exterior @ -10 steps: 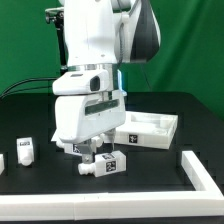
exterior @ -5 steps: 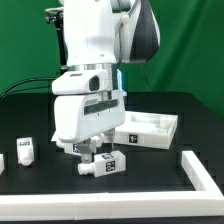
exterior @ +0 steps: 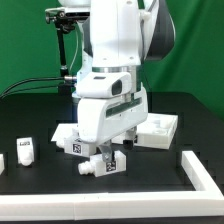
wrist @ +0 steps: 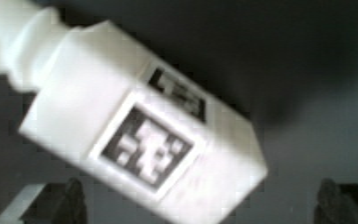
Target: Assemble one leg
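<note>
One leg [exterior: 97, 168], a short chunky white peg with a black-and-white tag, lies on its side on the black table at the front. My gripper [exterior: 108, 157] hangs right above it, jaws apart and holding nothing. In the wrist view the leg [wrist: 140, 110] lies slantwise and fills most of the picture, blurred. The two dark fingertips [wrist: 60, 203] stand wide apart on either side of its lower end, not touching it. A second leg [exterior: 27, 151] lies at the exterior view's left, and a third [exterior: 2, 160] shows at the left edge.
The large flat white square panel [exterior: 158, 132] with a raised rim lies behind the gripper at the exterior view's right. A long white raised bar [exterior: 196, 167] runs along the front right. A black stand [exterior: 63, 40] rises at the back.
The arm has shifted to the exterior view's right, bringing the gripper over the lying leg. The leg itself has not moved.
</note>
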Tool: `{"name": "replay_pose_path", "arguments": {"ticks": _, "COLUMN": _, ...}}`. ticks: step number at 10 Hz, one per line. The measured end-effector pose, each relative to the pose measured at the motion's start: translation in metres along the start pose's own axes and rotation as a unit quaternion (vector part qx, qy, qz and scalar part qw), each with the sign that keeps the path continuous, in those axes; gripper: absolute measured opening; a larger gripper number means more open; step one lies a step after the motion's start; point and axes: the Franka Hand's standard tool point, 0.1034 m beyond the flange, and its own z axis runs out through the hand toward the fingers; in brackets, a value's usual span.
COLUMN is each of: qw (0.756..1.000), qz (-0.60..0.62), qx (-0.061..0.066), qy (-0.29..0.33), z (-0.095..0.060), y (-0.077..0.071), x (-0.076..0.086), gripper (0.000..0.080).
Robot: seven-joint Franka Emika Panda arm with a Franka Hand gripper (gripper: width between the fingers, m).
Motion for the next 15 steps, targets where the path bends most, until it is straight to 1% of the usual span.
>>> {"name": "replay_pose_path", "arguments": {"ticks": 1, "qw": 1.0, "qz": 0.001, "qx": 0.003, "qy": -0.002, "z": 0.005, "y": -0.004, "x": -0.004, "gripper": 0.0649}}
{"name": "replay_pose_path", "arguments": {"ticks": 2, "qw": 1.0, "qz": -0.003, "qx": 0.003, "qy": -0.002, "z": 0.009, "y": -0.004, "x": -0.008, "gripper": 0.0649}}
{"name": "replay_pose_path", "arguments": {"ticks": 3, "qw": 1.0, "qz": -0.003, "qx": 0.006, "qy": -0.005, "z": 0.014, "y": -0.002, "x": -0.016, "gripper": 0.0649}}
{"name": "replay_pose_path", "arguments": {"ticks": 4, "qw": 1.0, "qz": 0.0, "qx": 0.005, "qy": -0.005, "z": 0.017, "y": 0.0, "x": -0.021, "gripper": 0.0649}}
{"name": "replay_pose_path", "arguments": {"ticks": 6, "qw": 1.0, "qz": 0.002, "qx": -0.001, "qy": -0.002, "z": 0.016, "y": 0.01, "x": -0.023, "gripper": 0.0649}}
{"name": "replay_pose_path", "arguments": {"ticks": 7, "qw": 1.0, "qz": 0.004, "qx": -0.002, "qy": -0.002, "z": 0.017, "y": 0.011, "x": -0.026, "gripper": 0.0649}}
{"name": "replay_pose_path", "arguments": {"ticks": 8, "qw": 1.0, "qz": 0.004, "qx": -0.001, "qy": -0.002, "z": 0.017, "y": 0.011, "x": -0.025, "gripper": 0.0649}}
{"name": "replay_pose_path", "arguments": {"ticks": 9, "qw": 1.0, "qz": 0.004, "qx": -0.001, "qy": -0.002, "z": 0.017, "y": 0.011, "x": -0.026, "gripper": 0.0565}}
{"name": "replay_pose_path", "arguments": {"ticks": 10, "qw": 1.0, "qz": 0.004, "qx": -0.001, "qy": -0.002, "z": 0.017, "y": 0.011, "x": -0.026, "gripper": 0.0429}}
{"name": "replay_pose_path", "arguments": {"ticks": 11, "qw": 1.0, "qz": 0.004, "qx": -0.001, "qy": -0.002, "z": 0.017, "y": 0.011, "x": -0.026, "gripper": 0.0429}}
{"name": "replay_pose_path", "arguments": {"ticks": 12, "qw": 1.0, "qz": 0.004, "qx": -0.002, "qy": -0.002, "z": 0.017, "y": 0.011, "x": -0.026, "gripper": 0.0279}}
{"name": "replay_pose_path", "arguments": {"ticks": 13, "qw": 1.0, "qz": 0.003, "qx": -0.001, "qy": -0.003, "z": 0.016, "y": 0.015, "x": -0.029, "gripper": 0.028}}
{"name": "replay_pose_path", "arguments": {"ticks": 14, "qw": 1.0, "qz": 0.008, "qx": -0.005, "qy": -0.007, "z": 0.013, "y": 0.037, "x": -0.039, "gripper": 0.028}}
{"name": "replay_pose_path", "arguments": {"ticks": 15, "qw": 0.999, "qz": 0.028, "qx": -0.015, "qy": -0.004, "z": 0.01, "y": 0.055, "x": -0.049, "gripper": 0.028}}
